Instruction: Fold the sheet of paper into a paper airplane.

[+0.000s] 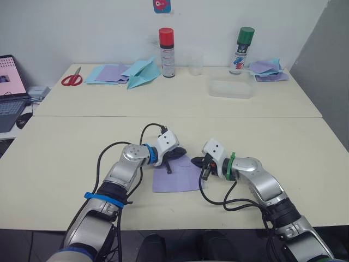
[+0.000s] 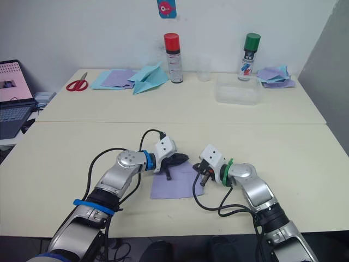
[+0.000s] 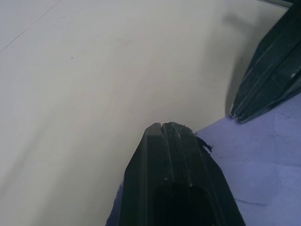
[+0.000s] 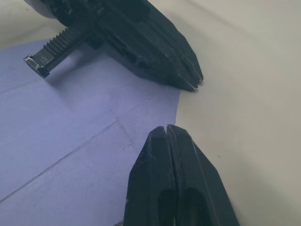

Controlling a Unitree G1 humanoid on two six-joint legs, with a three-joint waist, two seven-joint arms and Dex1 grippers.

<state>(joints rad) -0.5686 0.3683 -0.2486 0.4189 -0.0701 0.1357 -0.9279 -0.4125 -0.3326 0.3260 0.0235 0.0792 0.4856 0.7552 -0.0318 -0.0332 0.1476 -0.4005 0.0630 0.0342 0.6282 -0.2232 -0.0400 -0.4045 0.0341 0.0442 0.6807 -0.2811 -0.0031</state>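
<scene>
The sheet of paper [image 1: 175, 177] is lavender and lies flat on the near table as a creased rectangle, with fold lines across it [image 4: 70, 132]. The paper airplane is on the far table. My left gripper [image 1: 182, 152] is shut, its tips at the sheet's far edge, and the left wrist view has them [image 3: 162, 125] over a corner of the paper. My right gripper [image 1: 196, 161] is shut too, its tips [image 4: 165, 128] just over the sheet's far right corner. The two grippers point at each other, a few centimetres apart. Nothing shows between either pair of fingers.
On the far table stand a light-blue paper plane [image 1: 143, 73], piles of sheets [image 1: 112, 73], red scissors [image 1: 71, 79], two spray cans [image 1: 167, 52] [image 1: 243, 50], a clear cup [image 1: 196, 64] and a clear box [image 1: 230, 88]. A laptop [image 1: 8, 93] sits far left.
</scene>
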